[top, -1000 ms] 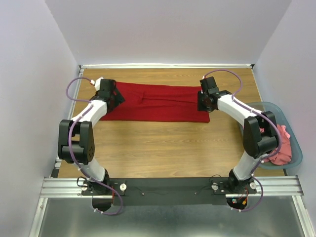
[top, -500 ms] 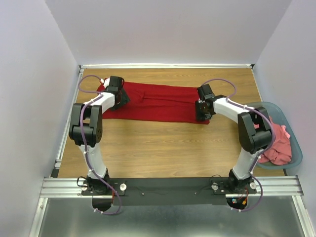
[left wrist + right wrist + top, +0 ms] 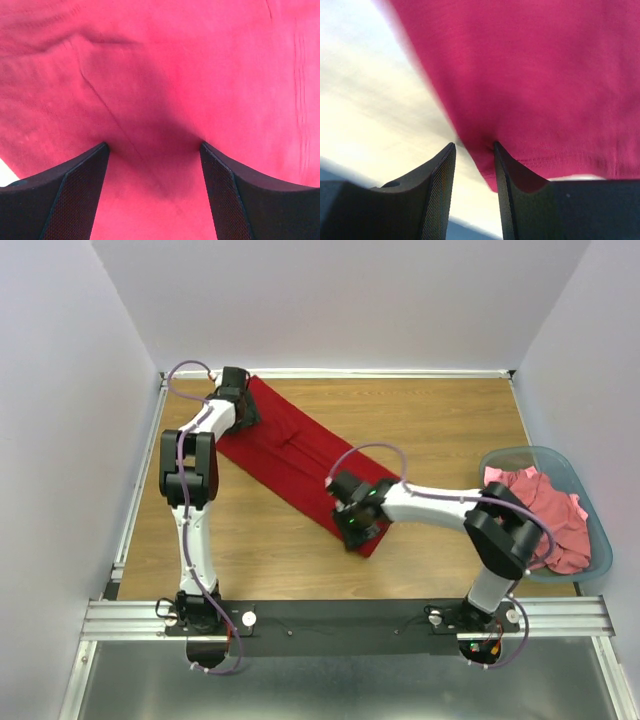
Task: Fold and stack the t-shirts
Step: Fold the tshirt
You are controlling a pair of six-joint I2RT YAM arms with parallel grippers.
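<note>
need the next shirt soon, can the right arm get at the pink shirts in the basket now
Probably not yet: the right pincer is dragging the red shirt. The pink shirts lie uncovered in the basket beside that arm; nothing else seems to block it.

Left arm (image 3: 192, 540): white tubular links between bulky black joint housings.
Right arm (image 3: 430, 505): the same white links and black joints.
Cables (image 3: 365, 448): thin and purple, one looping loosely along each arm.
Base bar (image 3: 330, 625): a black crossbar on silver rails, with small round fittings by each mount.
Left claw (image 3: 152, 145): black tapered fingers (image 3: 60, 200) with fine mesh-textured inner faces.
Right claw (image 3: 475, 147): identical black mesh-faced fingers (image 3: 437, 195).
</note>
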